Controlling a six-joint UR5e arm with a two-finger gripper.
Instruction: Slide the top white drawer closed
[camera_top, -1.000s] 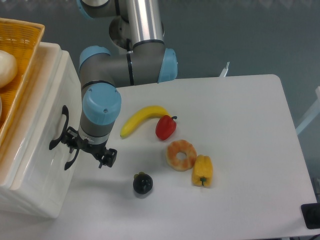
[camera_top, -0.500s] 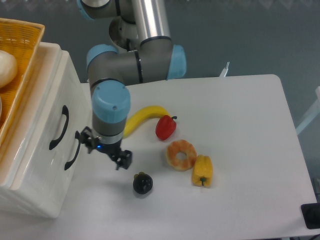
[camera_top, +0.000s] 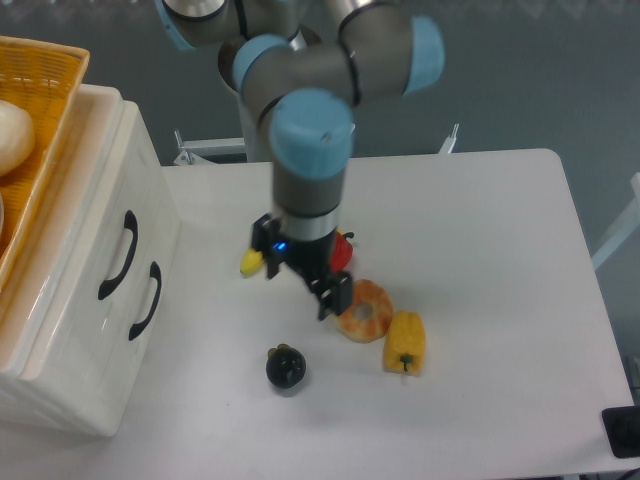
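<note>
Table (camera_top: 480, 220) white, takes up most of view. Arm (camera_top: 300, 90) grey w/ blue caps, comes down from top centre, wrist pointing down over mid-table.

White cabinet (camera_top: 70, 330) far left of pincer, at table's left edge. Top drawer (camera_top: 95, 215) sits flush w/ cabinet face, looks shut; black curved handle (camera_top: 117, 255) on its front. Lower drawer (camera_top: 130, 340) just below-right of it, own black handle (camera_top: 146, 299), also flush. Both well apart from pincer.

Yellow basket (camera_top: 40, 130) on cabinet top, far upper left, something pale round inside, partly cut off.

Pincer (camera_top: 300, 280) hangs over table centre, black, small blue light on body. Fingers seem spread, nothing between them – open, holding nothing.

Banana (camera_top: 251, 263) mostly hidden behind pincer, only yellow tip shows at its left. Red pepper (camera_top: 343, 252) just right, partly covered by wrist. Donut-like ring (camera_top: 366, 310) just lower right, near one fingertip; touching or not, can't tell. Yellow pepper (camera_top: 405, 342) further lower right, beside ring. Dark round fruit (camera_top: 285, 367) below pincer, apart.
</note>
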